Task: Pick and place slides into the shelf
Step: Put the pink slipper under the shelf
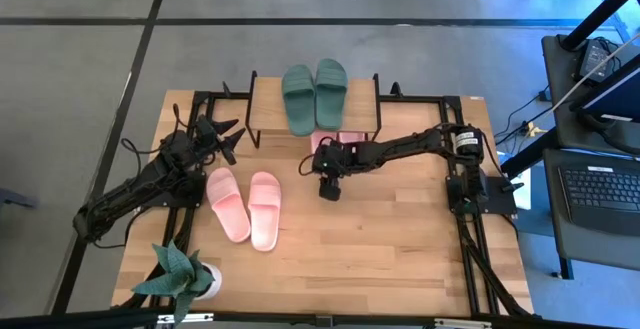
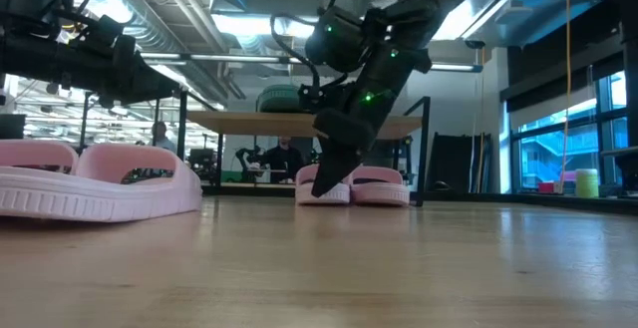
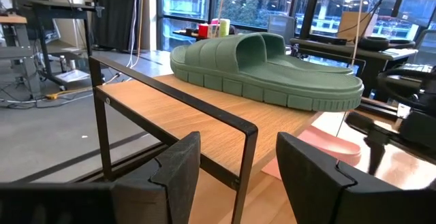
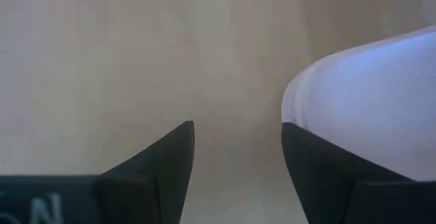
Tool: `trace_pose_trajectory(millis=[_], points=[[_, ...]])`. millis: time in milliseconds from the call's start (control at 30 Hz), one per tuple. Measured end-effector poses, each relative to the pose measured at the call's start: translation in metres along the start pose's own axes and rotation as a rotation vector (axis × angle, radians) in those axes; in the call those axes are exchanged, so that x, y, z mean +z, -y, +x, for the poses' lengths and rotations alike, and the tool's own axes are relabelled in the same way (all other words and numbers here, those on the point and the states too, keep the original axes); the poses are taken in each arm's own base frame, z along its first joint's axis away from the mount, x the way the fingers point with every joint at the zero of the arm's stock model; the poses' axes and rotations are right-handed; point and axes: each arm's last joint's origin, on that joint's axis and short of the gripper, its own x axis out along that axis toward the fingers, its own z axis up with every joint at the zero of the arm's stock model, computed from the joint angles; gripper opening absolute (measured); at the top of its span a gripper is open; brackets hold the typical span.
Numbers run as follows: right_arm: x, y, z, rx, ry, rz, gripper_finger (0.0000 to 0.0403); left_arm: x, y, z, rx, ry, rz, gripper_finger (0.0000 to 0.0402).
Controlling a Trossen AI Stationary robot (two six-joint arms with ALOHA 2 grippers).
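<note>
No writing reads; right hand (image 1: 329, 191), fingers spread and empty, points down at the desk (image 1: 400, 239) just beside a pink slide (image 4: 368, 108) under the shelf (image 1: 262, 104)

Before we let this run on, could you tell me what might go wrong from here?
The right gripper, open, sits low beside the pink pair under the shelf; withdrawing carelessly might drag a slide back out. The green pair sits in the middle of the shelf top, so the loose pink pair could knock it. The left gripper hangs near the shelf's leg and may clip it.
</note>
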Motion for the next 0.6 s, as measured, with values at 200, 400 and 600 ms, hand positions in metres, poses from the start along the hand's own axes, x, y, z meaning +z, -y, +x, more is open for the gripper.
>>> trace_pose_trajectory(millis=[200, 400, 600], points=[[0.0, 0.018, 0.001, -0.015, -0.007, 0.033, 0.0221, 0.0, 0.0, 0.0, 0.0, 0.0, 0.0, 0.0186], [0.0, 0.017, 0.001, -0.013, -0.007, 0.028, 0.0221, 0.0, 0.0, 0.0, 0.0, 0.0, 0.0, 0.0186], [0.016, -0.006, -0.02, 0.005, 0.069, -0.05, 0.0221, 0.0, 0.0, 0.0, 0.0, 0.0, 0.029, 0.0186]])
